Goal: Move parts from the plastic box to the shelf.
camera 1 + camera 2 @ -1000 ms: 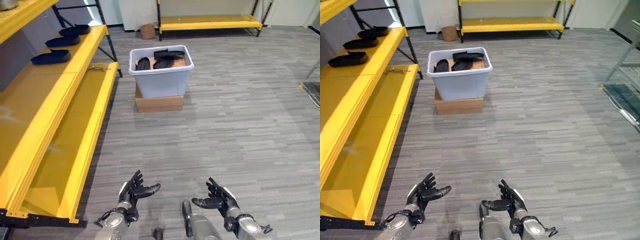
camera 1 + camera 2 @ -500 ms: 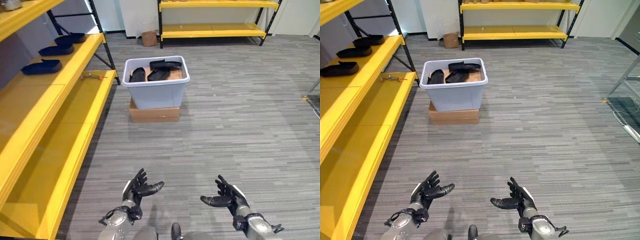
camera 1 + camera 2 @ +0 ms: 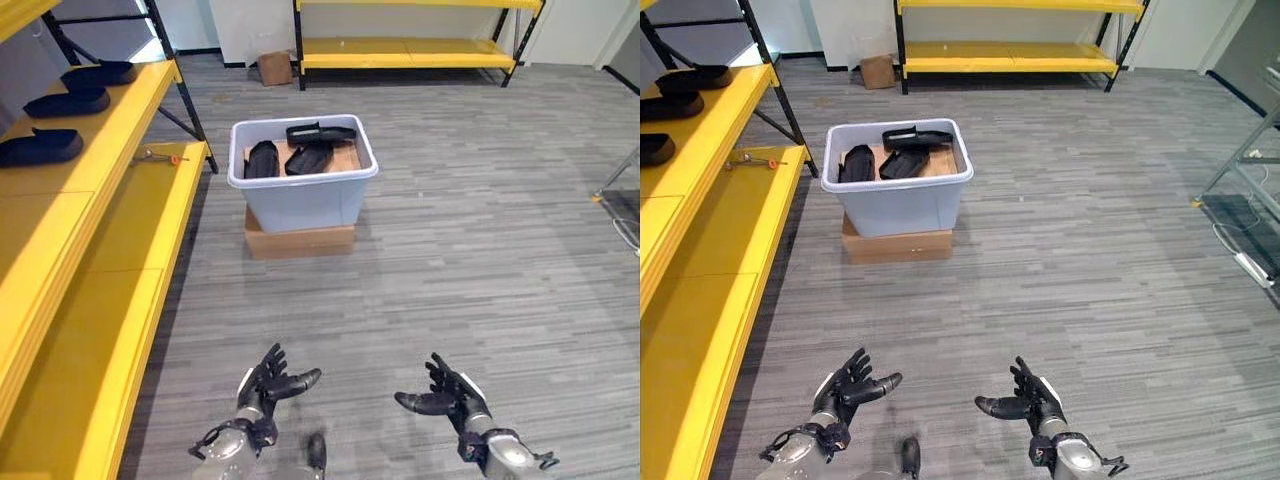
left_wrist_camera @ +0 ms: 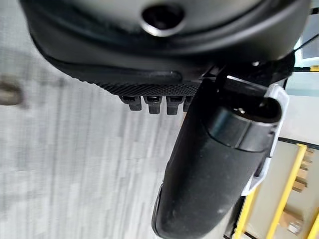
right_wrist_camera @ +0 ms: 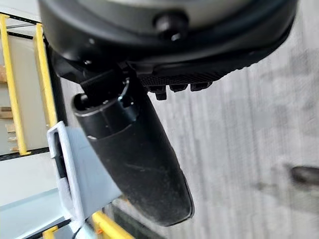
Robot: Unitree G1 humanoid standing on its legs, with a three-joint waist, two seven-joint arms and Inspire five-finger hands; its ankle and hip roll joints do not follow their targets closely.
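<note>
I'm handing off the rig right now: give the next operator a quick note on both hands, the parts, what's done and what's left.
Left robot hand: open, holding nothing, well above the floor.
Right robot hand: open, holding nothing, same height.
Box: ahead on a cardboard carton, well away from both hands, with several black parts inside.
Shelf: on the robot's left, with three black parts on it.
Done: those three are placed.
Left: approach the box, pick the remaining parts and carry them to the shelf.
</note>
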